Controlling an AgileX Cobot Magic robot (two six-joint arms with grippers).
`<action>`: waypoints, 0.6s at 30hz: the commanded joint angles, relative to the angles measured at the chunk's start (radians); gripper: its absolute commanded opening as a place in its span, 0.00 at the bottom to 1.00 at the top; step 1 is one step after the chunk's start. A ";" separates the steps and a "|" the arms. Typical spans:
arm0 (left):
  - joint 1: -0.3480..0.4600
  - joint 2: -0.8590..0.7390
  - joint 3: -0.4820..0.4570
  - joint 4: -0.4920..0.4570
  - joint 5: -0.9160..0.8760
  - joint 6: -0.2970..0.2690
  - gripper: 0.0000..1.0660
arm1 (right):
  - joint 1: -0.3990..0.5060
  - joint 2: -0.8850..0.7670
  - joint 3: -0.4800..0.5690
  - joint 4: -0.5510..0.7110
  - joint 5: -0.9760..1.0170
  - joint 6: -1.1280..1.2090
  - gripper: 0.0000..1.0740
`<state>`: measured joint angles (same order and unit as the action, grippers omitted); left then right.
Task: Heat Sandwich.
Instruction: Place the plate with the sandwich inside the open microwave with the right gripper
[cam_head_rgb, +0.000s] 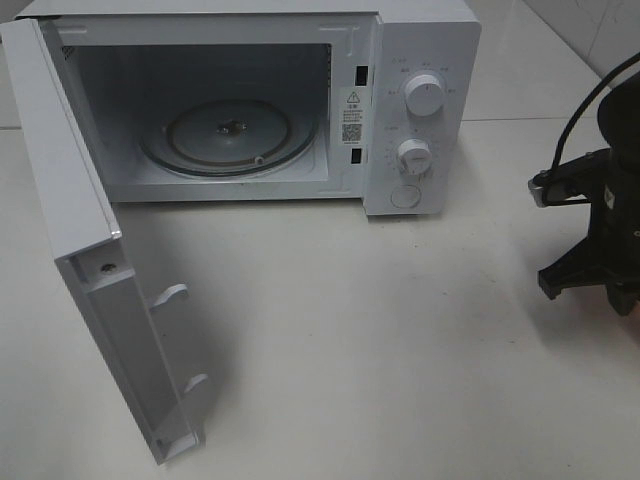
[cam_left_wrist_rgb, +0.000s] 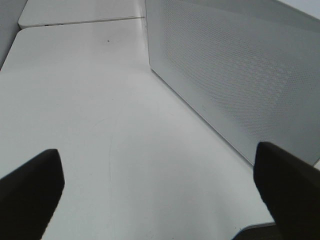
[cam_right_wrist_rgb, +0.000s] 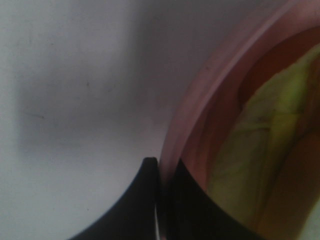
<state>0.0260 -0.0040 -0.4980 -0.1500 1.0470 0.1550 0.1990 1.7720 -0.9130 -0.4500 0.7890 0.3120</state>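
At wrist level only, right hand (cam_right_wrist_rgb: 162, 172) pinches plate (cam_right_wrist_rgb: 210, 90) under sandwich (cam_right_wrist_rgb: 260, 140).

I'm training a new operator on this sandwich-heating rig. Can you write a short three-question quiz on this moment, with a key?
1. True or false: the door of the white microwave stands open.
2. The jaws of the right gripper are shut on:
A) the rim of the round pink plate
B) a microwave dial
C) nothing
3. Short answer: does the lettuce sandwich lie on the round glass turntable yet?

Key:
1. True.
2. A.
3. No, it lies on the plate.
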 joint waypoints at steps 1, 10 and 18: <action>-0.007 -0.026 0.002 0.000 -0.008 -0.005 0.92 | 0.037 -0.038 0.002 -0.030 0.070 0.010 0.00; -0.007 -0.026 0.002 0.000 -0.008 -0.005 0.92 | 0.141 -0.125 0.064 -0.004 0.099 0.013 0.00; -0.007 -0.026 0.002 0.000 -0.008 -0.005 0.92 | 0.241 -0.200 0.092 0.011 0.122 0.014 0.00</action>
<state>0.0260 -0.0040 -0.4980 -0.1500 1.0470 0.1550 0.4360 1.5840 -0.8260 -0.4200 0.8860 0.3170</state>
